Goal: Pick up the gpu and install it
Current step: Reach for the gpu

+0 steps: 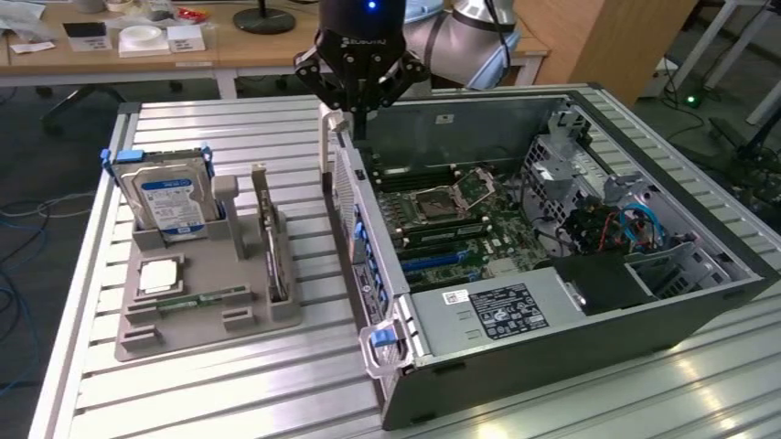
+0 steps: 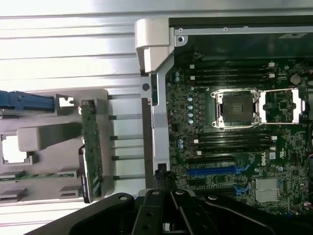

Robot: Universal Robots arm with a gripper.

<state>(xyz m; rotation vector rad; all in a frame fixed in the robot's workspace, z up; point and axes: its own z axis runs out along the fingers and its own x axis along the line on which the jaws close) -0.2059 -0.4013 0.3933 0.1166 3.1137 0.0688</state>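
Arm vertical, gripper [image 1: 361, 122] pointing down over the computer case [image 1: 573, 361] wall, fingers pressed together (nothing held) — gpu [image 1: 276, 245] upright in holder [image 1: 201, 320].

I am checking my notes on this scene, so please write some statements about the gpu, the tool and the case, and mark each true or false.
1. The gpu stands in the gray holder. True.
2. The tool hangs over the hard drive. False: it is above the case, at the wall nearest the holder.
3. The case is open, with the motherboard showing. True.
4. The hard drive lies inside the case. False: it stands in the holder.
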